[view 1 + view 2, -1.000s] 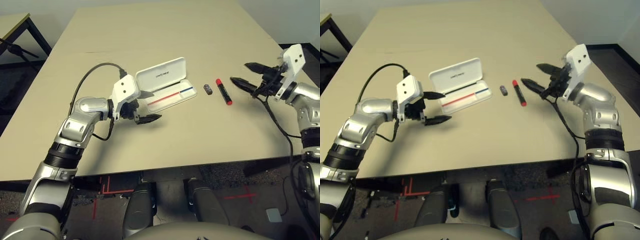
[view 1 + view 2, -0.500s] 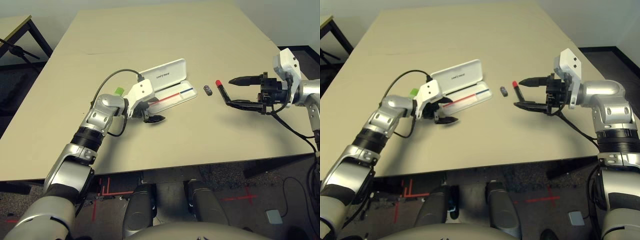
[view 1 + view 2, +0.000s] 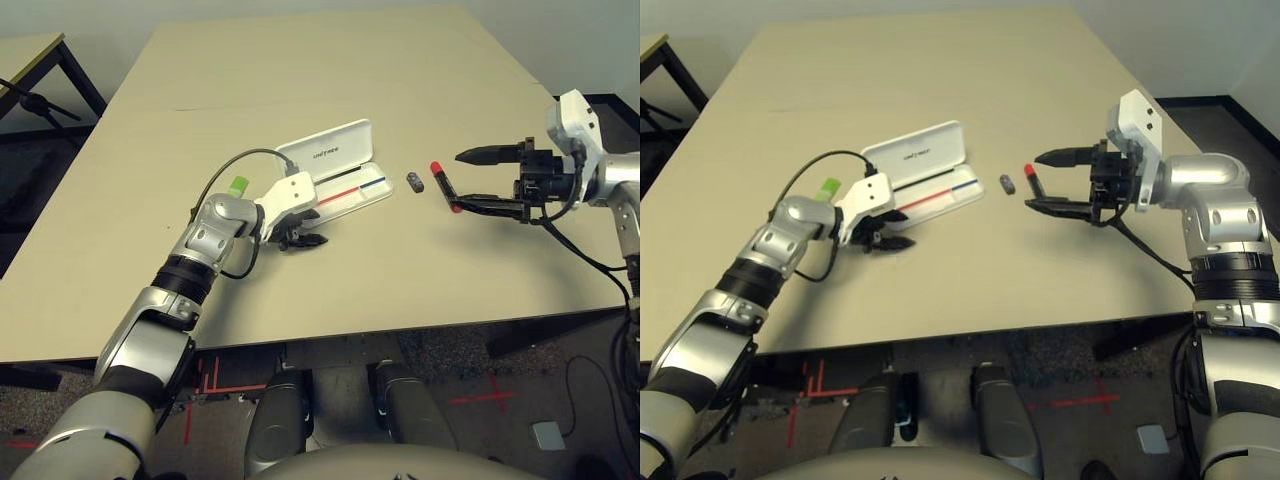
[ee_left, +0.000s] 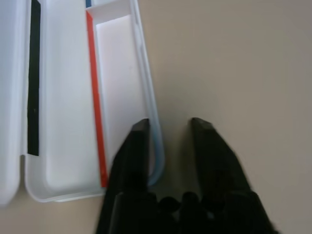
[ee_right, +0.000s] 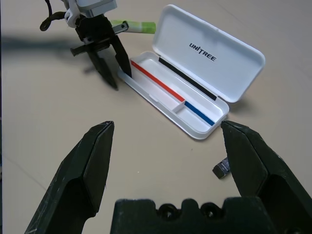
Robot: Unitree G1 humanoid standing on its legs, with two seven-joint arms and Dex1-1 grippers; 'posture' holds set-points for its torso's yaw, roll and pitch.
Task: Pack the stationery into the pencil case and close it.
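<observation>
white plastic pencil case [image 5: 162,106], its hinged lid [image 5: 219,39] standing open and its tray holding none of the loose stationery, on a pale tabletop [image 3: 400,280]. at the case's left end, the robot's left claw [image 4: 171,122] has drawn its two fingers closer together over the last second; they sit astride the near wall, one over the tray, the other outside it, with a gap between them. it grips nothing; whether a finger touches the plastic, i cannot tell. this looks like getting ready to steady the case, so packing still seems to lie ahead.

to the right of the case lies a tiny dark piece [image 3: 415,182], and beyond it a marker, red and black [image 3: 446,186]. the right claw [image 5: 167,123] has swung in to the marker since a second ago, its fingers spread wide and empty, the nearer one overlapping the marker's near end. closing on it is probably next; it could roll if nudged.

left of the case, by the left forearm, a light-green stick [image 3: 238,187] has come into sight, uncovered by that arm's shift. the left arm reaches forward and slants inward; the right forearm comes in nearly level from the side.
</observation>
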